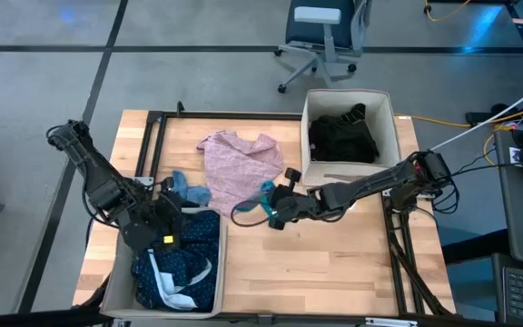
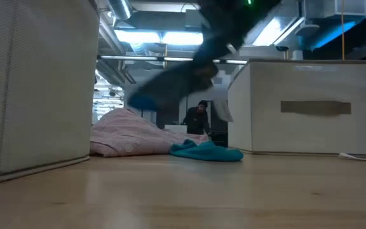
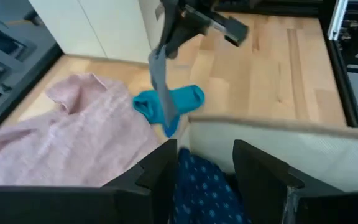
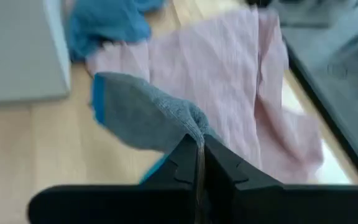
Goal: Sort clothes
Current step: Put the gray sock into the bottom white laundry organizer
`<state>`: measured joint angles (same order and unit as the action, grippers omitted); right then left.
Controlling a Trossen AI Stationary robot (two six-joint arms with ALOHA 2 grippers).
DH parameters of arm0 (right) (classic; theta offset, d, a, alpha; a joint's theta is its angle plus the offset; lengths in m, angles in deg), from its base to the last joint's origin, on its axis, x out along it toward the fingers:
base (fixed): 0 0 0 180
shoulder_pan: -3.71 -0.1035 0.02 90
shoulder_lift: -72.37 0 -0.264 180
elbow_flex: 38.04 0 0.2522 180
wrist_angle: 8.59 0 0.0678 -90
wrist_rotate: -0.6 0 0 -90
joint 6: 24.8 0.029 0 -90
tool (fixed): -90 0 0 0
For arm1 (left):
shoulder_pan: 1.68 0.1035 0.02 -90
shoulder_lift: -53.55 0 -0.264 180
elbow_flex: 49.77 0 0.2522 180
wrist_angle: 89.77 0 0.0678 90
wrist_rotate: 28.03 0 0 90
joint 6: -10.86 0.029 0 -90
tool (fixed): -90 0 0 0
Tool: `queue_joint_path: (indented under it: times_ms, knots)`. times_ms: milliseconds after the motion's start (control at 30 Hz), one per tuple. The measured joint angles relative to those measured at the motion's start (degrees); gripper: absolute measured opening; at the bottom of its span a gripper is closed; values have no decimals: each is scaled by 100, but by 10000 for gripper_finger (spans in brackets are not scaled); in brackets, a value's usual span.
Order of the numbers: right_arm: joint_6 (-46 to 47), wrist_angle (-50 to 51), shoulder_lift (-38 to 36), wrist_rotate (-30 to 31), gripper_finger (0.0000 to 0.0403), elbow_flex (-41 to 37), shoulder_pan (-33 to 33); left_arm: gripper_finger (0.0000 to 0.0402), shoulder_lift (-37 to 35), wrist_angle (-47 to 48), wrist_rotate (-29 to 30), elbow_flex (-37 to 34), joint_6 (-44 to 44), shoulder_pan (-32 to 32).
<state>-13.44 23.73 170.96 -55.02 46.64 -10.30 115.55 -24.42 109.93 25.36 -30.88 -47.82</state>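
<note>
Wooden table (image 1: 334, 263) with two beige bins, one at the far right (image 1: 390, 118) holding black pieces (image 1: 343, 136), one at the near left (image 1: 222, 263) holding dark dotted cloth; pink top (image 1: 239, 163) lies spread mid-table. Right gripper (image 1: 275, 211), arm stretched low across the table toward the centre, has its fingers clamped together on a grey sock (image 4: 145, 115), which hangs long axis downward above the teal sock (image 3: 169, 102) lying beside the pink top's edge. Left gripper (image 1: 157, 218) hovers over the near-left bin, fingers apart, empty; the right arm is the nearer to both socks
</note>
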Motion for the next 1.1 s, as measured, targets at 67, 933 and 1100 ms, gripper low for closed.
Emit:
queue_joint_path:
  times_ms: [67,933,1100]
  knots:
    - [-139,3,2,58,23,208,-58,147,16,-207,4,0,200,158]
    - [-632,-214,4,215,19,769,-215,147,1695,-3121,-1028,0,2522,2396]
    - [-634,-216,4,213,20,769,-215,147,1916,-3117,-1031,0,2527,2684]
